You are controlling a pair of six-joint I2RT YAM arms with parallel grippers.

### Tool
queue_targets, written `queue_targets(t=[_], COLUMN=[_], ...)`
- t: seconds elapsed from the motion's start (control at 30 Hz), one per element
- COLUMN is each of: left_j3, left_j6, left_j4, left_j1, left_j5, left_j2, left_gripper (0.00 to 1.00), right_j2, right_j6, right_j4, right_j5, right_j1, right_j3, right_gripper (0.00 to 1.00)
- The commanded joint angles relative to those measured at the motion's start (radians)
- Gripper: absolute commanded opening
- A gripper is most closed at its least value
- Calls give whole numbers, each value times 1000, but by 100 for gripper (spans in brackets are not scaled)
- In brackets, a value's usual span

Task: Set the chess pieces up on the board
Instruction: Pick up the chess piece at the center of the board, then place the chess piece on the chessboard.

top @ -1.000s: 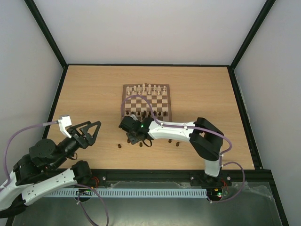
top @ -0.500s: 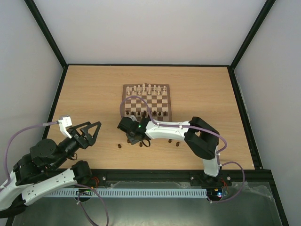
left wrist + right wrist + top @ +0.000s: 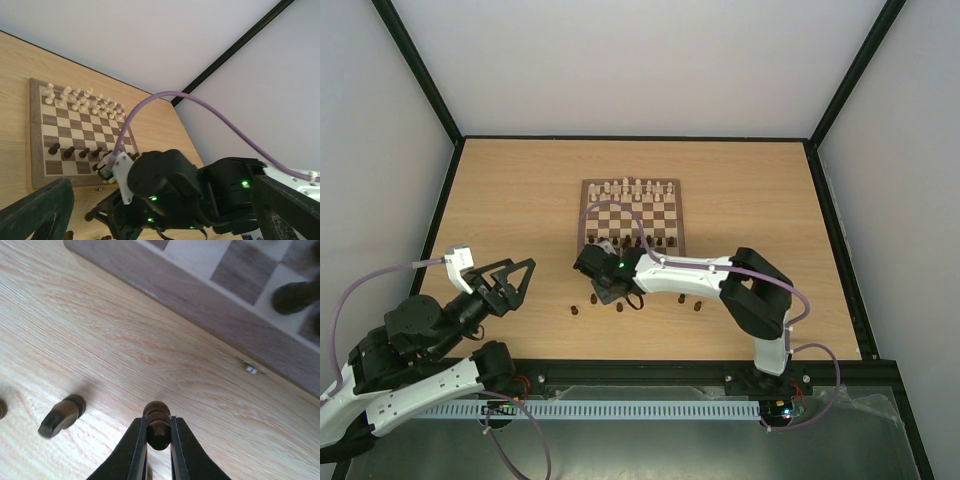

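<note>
- Lifting straight up seems best: the dark piece (image 3: 157, 411) is pinched near its head, and a tilt could twist it loose.
- It sits between the fingertips of the right gripper (image 3: 158, 432), which is clenched on it, over bare table (image 3: 75, 330) near the board (image 3: 200, 300) border.
- Another piece (image 3: 62, 417) stands upright to one side, apart.
- The left gripper (image 3: 517, 268) hangs spread wide, holding nothing, well away from the board.

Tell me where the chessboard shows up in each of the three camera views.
Top external: the board lies flat at the middle of the picture.
Left wrist: the board is in the left half, seen at a slant.
Right wrist: only the board border and a few squares, across the upper right.
Shared landmark: the dark pieces standing on its near side.
</note>
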Motion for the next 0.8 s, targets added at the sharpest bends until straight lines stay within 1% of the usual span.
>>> queue_targets(t=[0.0, 0.13, 0.27, 0.57, 0.77], left_j3=[-14, -25, -36, -52, -61], left_j6=[0, 2, 2, 1, -9], left_j4=[6, 18, 26, 41, 28], left_j1=[-4, -4, -2, -3, -4], left_j5=[-14, -12, -12, -12, -15], left_j2=[-1, 9, 28, 65, 170], left_gripper=[99, 99, 99, 99, 99], right_j2=[-125, -199, -235, -220, -170], right_j6=[-14, -26, -35, -34, -51], right_j4=[-118, -147, -146, -129, -115], right_j5=[55, 60, 47, 34, 13], right_j1=[-13, -58, -131, -258, -289], right_j3=[-12, -47, -86, -102, -59], right_gripper=[9, 9, 9, 10, 10])
